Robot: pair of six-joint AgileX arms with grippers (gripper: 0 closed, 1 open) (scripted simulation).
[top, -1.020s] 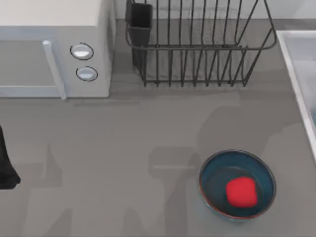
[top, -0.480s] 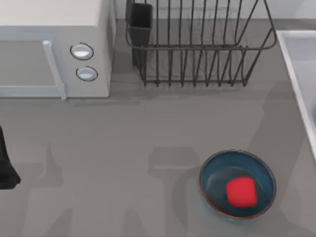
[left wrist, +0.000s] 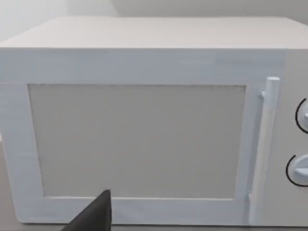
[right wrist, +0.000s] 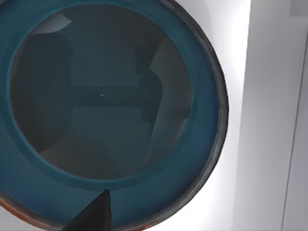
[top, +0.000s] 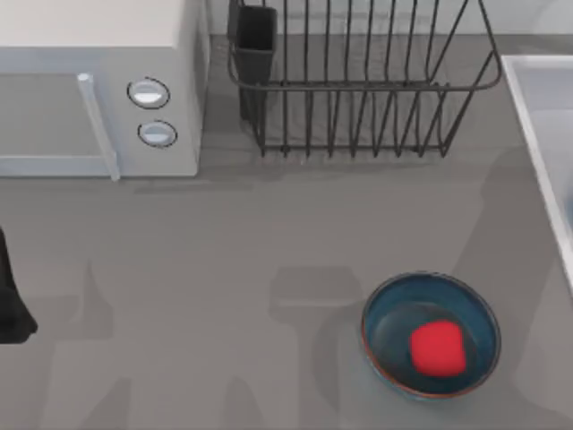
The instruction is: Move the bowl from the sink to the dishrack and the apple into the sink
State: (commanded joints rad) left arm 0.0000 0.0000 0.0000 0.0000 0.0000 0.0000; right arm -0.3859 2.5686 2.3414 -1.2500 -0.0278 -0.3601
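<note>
A teal-blue bowl [right wrist: 110, 96] with a reddish-brown rim lies in the pale sink [right wrist: 260, 120]. In the right wrist view I look straight down into it, and my right gripper [right wrist: 94, 216] hangs just above its near rim. The sink's raised rim [top: 537, 134] runs along the table's right edge. The red apple [top: 437, 348] rests inside a second, matching bowl [top: 383, 313] on the table at the front right. The black wire dishrack [top: 367, 85] stands at the back with nothing in it. My left gripper [left wrist: 94, 216] is parked facing the microwave.
A white microwave [top: 98, 90] with two knobs fills the back left, its door [left wrist: 139, 139] shut. A dark utensil cup [top: 255, 40] sits at the dishrack's left corner. Part of my left arm [top: 11, 296] shows at the table's left edge.
The arm's shadow on the table near the sink has slid to the right. The bowl with the apple, the dishrack and the left arm have not moved.
</note>
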